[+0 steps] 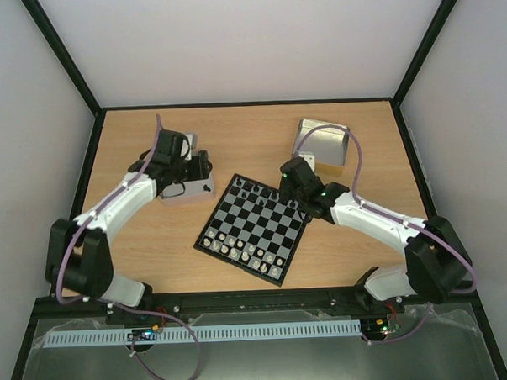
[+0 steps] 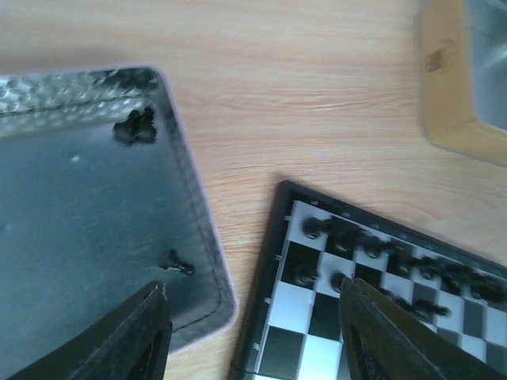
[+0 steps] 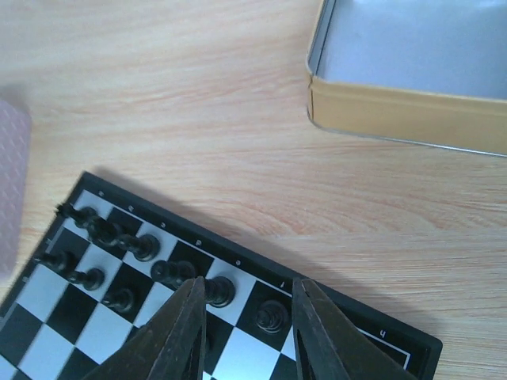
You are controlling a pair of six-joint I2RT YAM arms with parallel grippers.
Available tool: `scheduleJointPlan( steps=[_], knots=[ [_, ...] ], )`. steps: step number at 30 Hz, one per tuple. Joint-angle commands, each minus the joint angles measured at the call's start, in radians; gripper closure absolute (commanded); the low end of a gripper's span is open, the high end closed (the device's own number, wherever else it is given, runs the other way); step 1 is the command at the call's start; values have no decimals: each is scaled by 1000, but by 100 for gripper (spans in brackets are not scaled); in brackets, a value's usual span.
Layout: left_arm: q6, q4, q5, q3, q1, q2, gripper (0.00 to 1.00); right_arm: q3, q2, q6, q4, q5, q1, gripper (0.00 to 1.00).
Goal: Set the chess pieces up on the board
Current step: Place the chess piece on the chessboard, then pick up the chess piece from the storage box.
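The small square chessboard with black and light-grey checks (image 1: 257, 226) lies turned on the diagonal at the centre of the wooden table (image 1: 155, 245). Tiny black chess pieces (image 3: 119, 237) stand in rows along its far edge, and pale whitish pieces (image 1: 232, 241) line its near edge. The right gripper (image 3: 247, 332) hovers at the board's 1 o'clock edge, jaws partly apart around one standing black piece (image 3: 271, 315) with a gap on either side. At the board's 10 o'clock the left gripper (image 2: 253, 339) hangs wide and empty over a shiny grey metal tray (image 2: 79, 222), where stray black pieces (image 2: 136, 127) lie. A gold-sided tin (image 1: 323, 141) sits beyond, at 1 o'clock.
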State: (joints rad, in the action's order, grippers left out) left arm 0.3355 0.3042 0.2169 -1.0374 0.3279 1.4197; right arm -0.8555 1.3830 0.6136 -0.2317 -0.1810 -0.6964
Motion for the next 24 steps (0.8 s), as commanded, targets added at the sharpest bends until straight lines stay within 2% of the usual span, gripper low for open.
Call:
scheduleJointPlan(
  steps=[1,7,14,20,24],
  knots=[
    [122,50,-100,-63,-24,136,45,-10,-53,55,-26,-47,-6,71],
    [173,-12,-45,-121,-95,328,63,8,-80,84,-20,-10,-5,71],
    [90,12,-55,-295,-99,536,64,38,-104,108,-12,11,-6,71],
    [66,5,-133,-372,-101,607,64,53,-106,112,-7,15,-6,71],
    [55,9,-139,-400,-101,635,70,56,-104,111,-2,20,-6,72]
  ],
)
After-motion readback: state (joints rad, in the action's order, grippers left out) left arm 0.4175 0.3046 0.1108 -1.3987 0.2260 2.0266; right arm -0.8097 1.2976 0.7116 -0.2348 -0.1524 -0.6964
